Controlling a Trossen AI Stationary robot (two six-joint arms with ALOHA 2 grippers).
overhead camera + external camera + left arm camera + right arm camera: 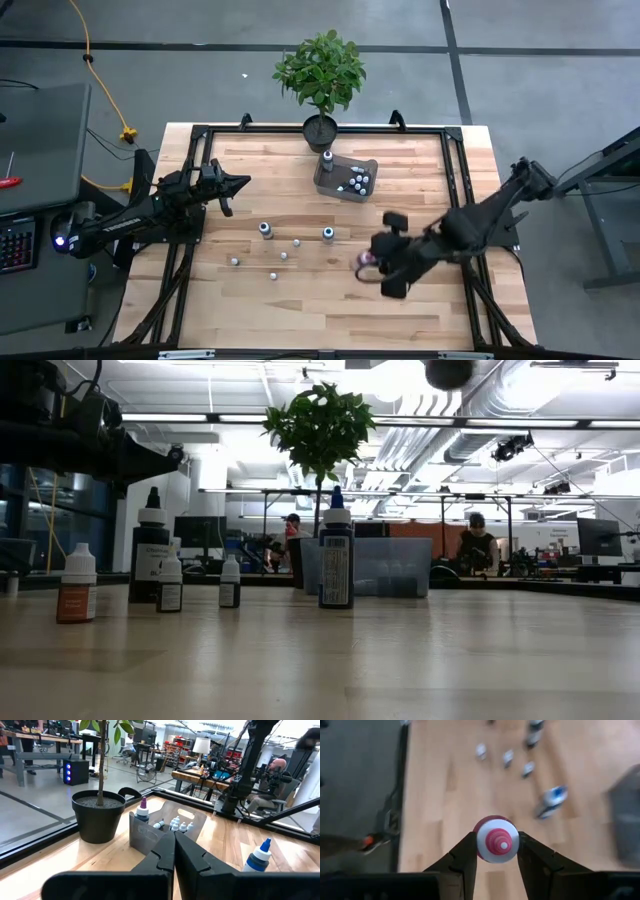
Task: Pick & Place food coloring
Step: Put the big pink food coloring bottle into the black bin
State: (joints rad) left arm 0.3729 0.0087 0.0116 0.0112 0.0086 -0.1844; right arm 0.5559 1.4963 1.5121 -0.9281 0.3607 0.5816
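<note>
Several tiny food coloring bottles stand on their bases mid-table, and the low view shows them beside a taller blue-capped one. More bottles lie in the clear bin near the plant. My right gripper is over the table's right half, shut on a red-capped bottle. My left gripper hovers shut at the table's left, pointing toward the bin. My right gripper pinches the red-capped bottle between its two fingers, one on each side of the cap. The fingers come from above, pointing down along the bottle, whose cap top faces the wrist camera. The body below the cap is hidden. The bottle looks lifted off the table.
A potted plant stands at the table's far edge, just behind the bin. A purple-capped bottle stands upright in the bin's corner. Bare wood lies along the near edge and in the right half. People sit at desks in the room beyond.
</note>
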